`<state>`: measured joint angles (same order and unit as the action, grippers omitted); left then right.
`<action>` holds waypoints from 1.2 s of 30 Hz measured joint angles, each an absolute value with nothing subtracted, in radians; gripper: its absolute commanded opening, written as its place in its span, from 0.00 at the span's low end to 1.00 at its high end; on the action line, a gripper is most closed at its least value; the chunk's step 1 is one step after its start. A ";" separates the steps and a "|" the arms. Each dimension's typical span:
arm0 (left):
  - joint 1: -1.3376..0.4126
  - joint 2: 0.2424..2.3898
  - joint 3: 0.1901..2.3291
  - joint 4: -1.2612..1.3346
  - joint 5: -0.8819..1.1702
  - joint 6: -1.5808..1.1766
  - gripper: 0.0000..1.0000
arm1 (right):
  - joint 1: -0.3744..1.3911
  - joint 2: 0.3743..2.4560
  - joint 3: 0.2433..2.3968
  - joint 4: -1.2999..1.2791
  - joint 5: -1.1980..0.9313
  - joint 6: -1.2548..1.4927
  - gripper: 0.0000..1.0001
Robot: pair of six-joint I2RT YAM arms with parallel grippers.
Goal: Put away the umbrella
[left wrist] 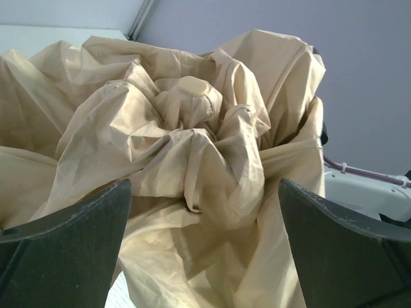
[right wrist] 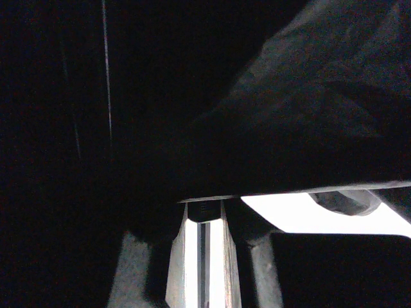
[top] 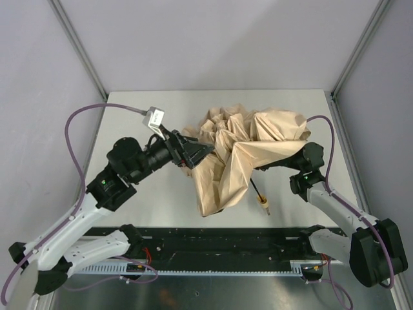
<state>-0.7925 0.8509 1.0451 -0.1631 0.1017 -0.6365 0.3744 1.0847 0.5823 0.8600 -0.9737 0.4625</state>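
Observation:
The umbrella point(top: 235, 158) hangs as a crumpled beige heap in my right gripper, above the middle of the table. Its thin black shaft point(top: 257, 190) and small tan handle point(top: 264, 205) stick out toward the near edge. My left gripper point(top: 205, 152) is wide open at the canopy's left side. In the left wrist view the fabric point(left wrist: 192, 135) and the round top cap point(left wrist: 194, 85) fill the space ahead of the left gripper point(left wrist: 204, 186). My right gripper point(right wrist: 205, 215) is buried under the canopy, in the dark. It is shut on a dark block of the umbrella's shaft point(right wrist: 205, 210). In the top view the fabric hides its fingers.
The white table point(top: 142, 194) is walled by grey panels and metal posts point(top: 80, 48) at the back corners. A black rail point(top: 219, 242) runs along the near edge between the arm bases. Purple cables point(top: 74, 139) loop from both arms.

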 measured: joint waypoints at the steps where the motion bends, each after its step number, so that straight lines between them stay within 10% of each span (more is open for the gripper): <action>1: -0.792 0.861 1.045 -0.162 0.101 -0.641 0.99 | 0.376 1.085 0.582 0.861 -0.972 0.464 0.00; 17: -0.784 0.648 0.926 -0.205 -0.020 -0.761 0.99 | 0.356 1.082 0.582 0.839 -0.965 0.469 0.00; 36: -0.777 0.947 0.985 -0.128 0.287 -0.815 0.99 | 0.431 1.062 0.582 0.746 -0.923 0.422 0.00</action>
